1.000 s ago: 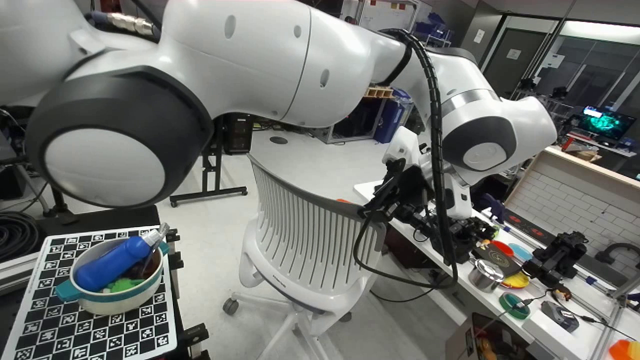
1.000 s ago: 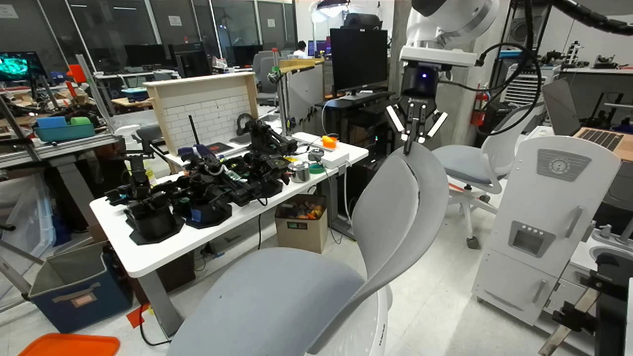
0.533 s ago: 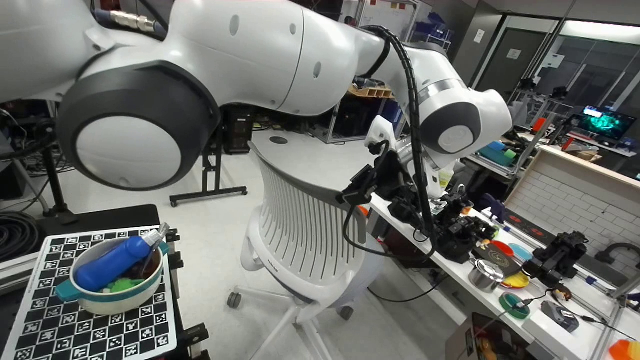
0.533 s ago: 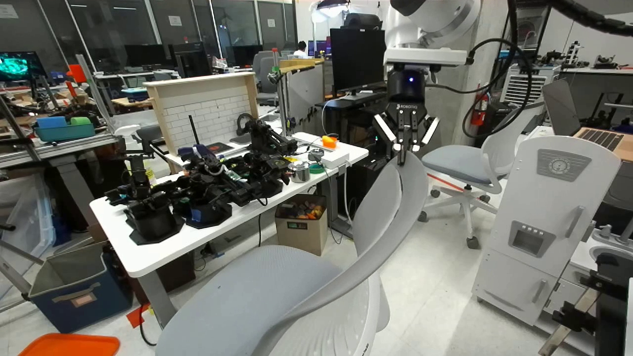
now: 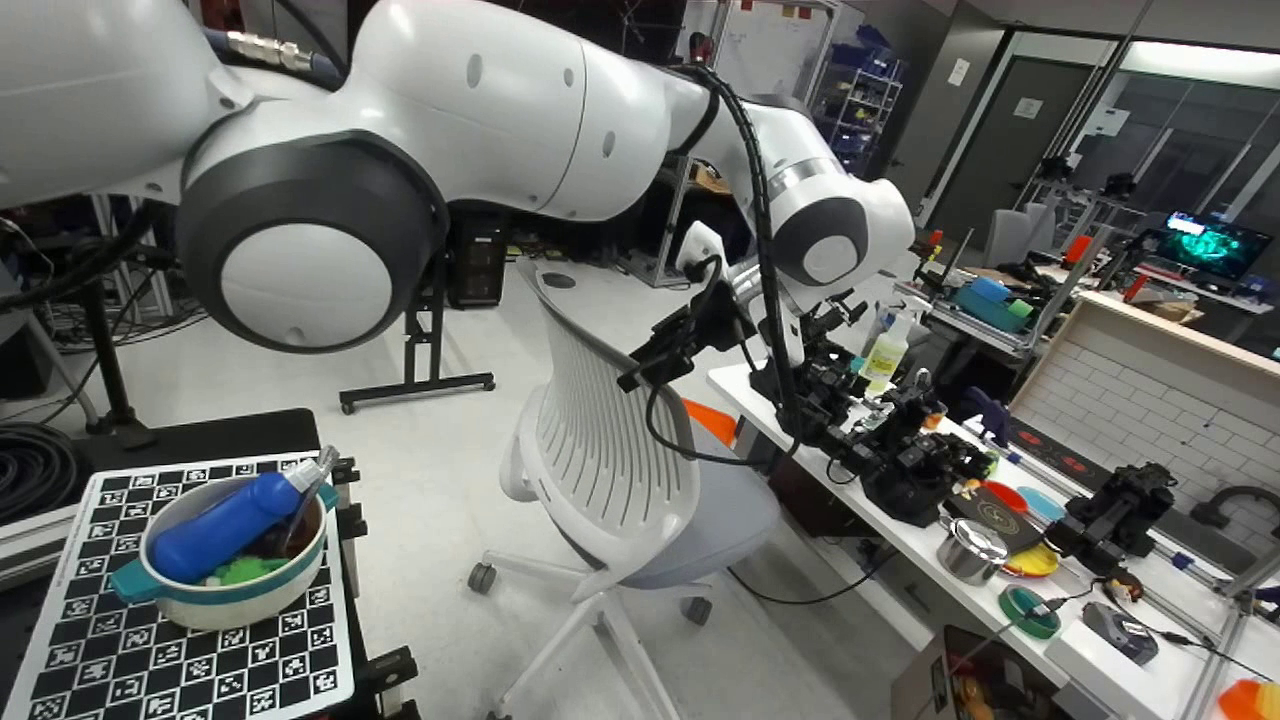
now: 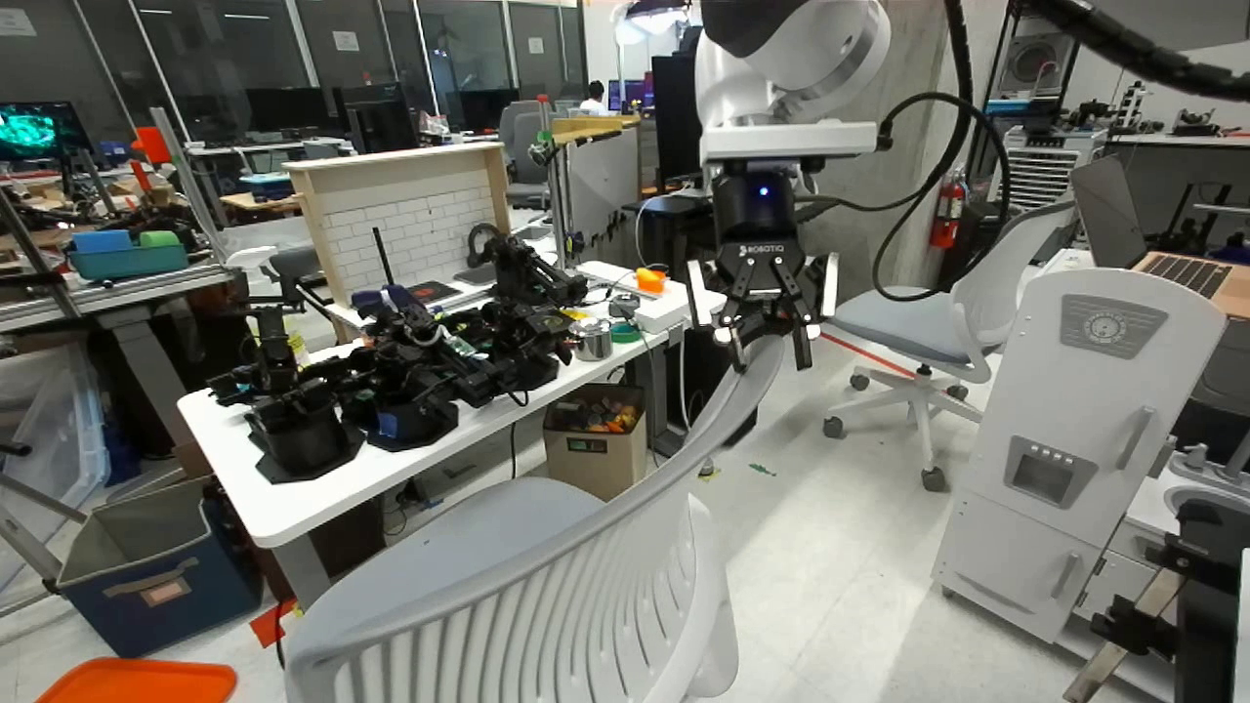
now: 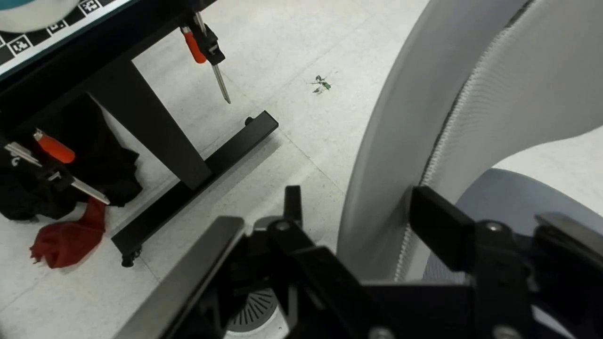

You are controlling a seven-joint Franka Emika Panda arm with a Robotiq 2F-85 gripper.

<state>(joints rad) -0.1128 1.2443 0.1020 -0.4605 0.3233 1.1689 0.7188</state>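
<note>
**Asker:** Where is your gripper?

**Me:** My black two-fingered gripper [image 6: 771,357] points down over the top rim [image 6: 737,410] of a grey wheeled office chair [image 6: 566,576] with a curved backrest [image 5: 600,420]. The fingers are spread wide, one on each side of the rim, clamped on nothing. In the wrist view, one finger [image 7: 440,228] sits right by the seat-side face; whether it touches, I cannot tell. Its partner is on the outer side, apart from the rim.

**Asker:** Why there?

**Me:** I judge the rim to be the chair's slimmest part, narrow enough to fit between my fingers. The chair stands on pale floor [image 5: 430,540] between a long white table [image 6: 293,508] and a black stand [image 5: 230,430], its seat on the table side.

**Asker:** And the materials?

**Me:** The backrest's rear looks like moulded plastic cut with long slots; its inner face is finely ribbed, edged by a pale, stitched-looking seam [image 7: 466,94]. The seat [image 6: 479,537] is a broad blue-grey pad, apparently cloth.

**Asker:** Anything else nearby?

**Me:** On the stand, a round cream pot with teal handles [image 5: 230,610] holds a smooth blue bottle [image 5: 220,530], slanting, probably because it is too long to lie flat.
</note>
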